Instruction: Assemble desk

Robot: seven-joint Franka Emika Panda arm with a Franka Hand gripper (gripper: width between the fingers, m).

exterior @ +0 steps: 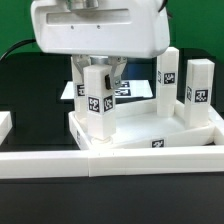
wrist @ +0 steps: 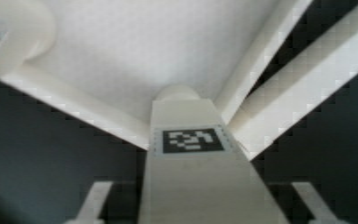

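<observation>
The gripper (exterior: pixel 97 72) straddles an upright leg (exterior: pixel 96 100), left of centre in the exterior view, which is vertical over the near corner of the desk top (exterior: pixel 190 128), presumably to be seated in a socket. Two legs (exterior: pixel 201 95) stand at right; the border wall (exterior: pixel 60 160) braces the top.

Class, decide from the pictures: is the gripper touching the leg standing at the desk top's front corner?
Cannot tell. In the exterior view the gripper straddles the leg on the desk top, but contact isn't plain; the wrist view shows the leg between the fingers.
</observation>
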